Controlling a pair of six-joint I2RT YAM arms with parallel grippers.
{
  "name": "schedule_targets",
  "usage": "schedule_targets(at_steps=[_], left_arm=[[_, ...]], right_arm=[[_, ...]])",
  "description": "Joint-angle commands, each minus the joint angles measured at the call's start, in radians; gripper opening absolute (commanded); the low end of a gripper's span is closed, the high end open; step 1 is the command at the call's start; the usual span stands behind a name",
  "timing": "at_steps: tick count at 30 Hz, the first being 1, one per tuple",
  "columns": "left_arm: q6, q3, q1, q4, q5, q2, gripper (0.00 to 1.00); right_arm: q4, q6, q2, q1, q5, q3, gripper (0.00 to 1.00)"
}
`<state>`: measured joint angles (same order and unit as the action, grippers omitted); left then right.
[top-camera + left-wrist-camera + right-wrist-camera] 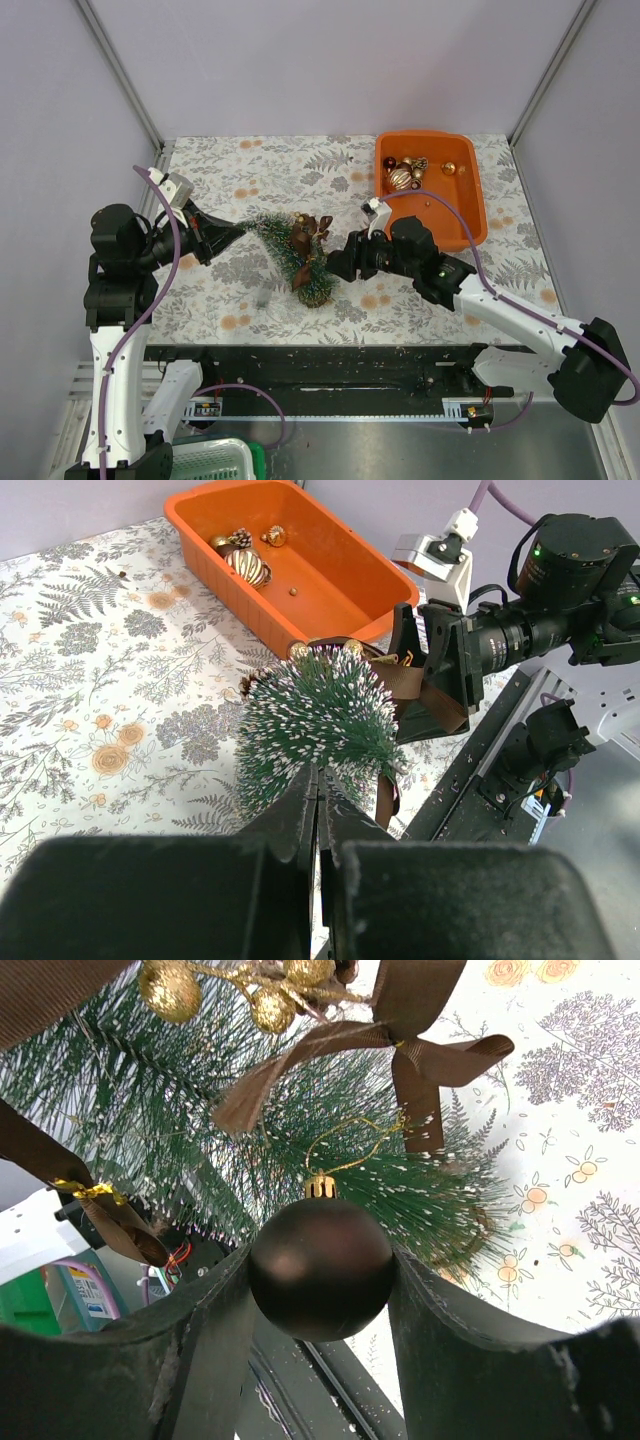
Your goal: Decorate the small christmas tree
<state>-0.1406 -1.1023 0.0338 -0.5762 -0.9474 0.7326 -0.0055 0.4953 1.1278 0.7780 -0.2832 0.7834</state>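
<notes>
The small christmas tree (290,255) is tilted over the tablecloth, its tip to the left and its base (315,292) toward the near edge. My left gripper (240,232) is shut on the tip; in the left wrist view the fingers (300,810) pinch together into the frosted bristles (320,715). A brown ribbon bow (400,1045) and gold glitter berries (170,988) sit on the tree. My right gripper (320,1255) is shut on a dark brown ball ornament (320,1270), held against the tree's right side (338,262), with its gold loop (350,1145) lying among the bristles.
An orange tray (470,215) stands at the back right, holding several gold and dark ornaments (405,175). A black rail (330,365) runs along the table's near edge. A green basket (215,460) sits below it at the left.
</notes>
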Motion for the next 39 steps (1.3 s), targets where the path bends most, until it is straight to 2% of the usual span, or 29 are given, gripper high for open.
schedule_targets(at_steps=[1,16,30,39], left_arm=[[-0.011,-0.004,-0.002,0.05,-0.016,-0.009,0.0],[-0.011,0.002,-0.002,0.05,-0.019,-0.013,0.0],[-0.013,0.001,-0.002,0.05,-0.027,-0.015,0.0],[-0.016,0.007,-0.003,0.05,-0.04,-0.01,0.0]], right_arm=[[0.056,0.006,-0.014,0.007,-0.027,-0.006,0.11],[0.045,-0.05,0.075,0.007,-0.007,0.037,0.1],[-0.066,-0.132,0.053,0.006,0.056,0.125,0.1],[-0.07,-0.149,0.076,0.004,0.052,0.152,0.1]])
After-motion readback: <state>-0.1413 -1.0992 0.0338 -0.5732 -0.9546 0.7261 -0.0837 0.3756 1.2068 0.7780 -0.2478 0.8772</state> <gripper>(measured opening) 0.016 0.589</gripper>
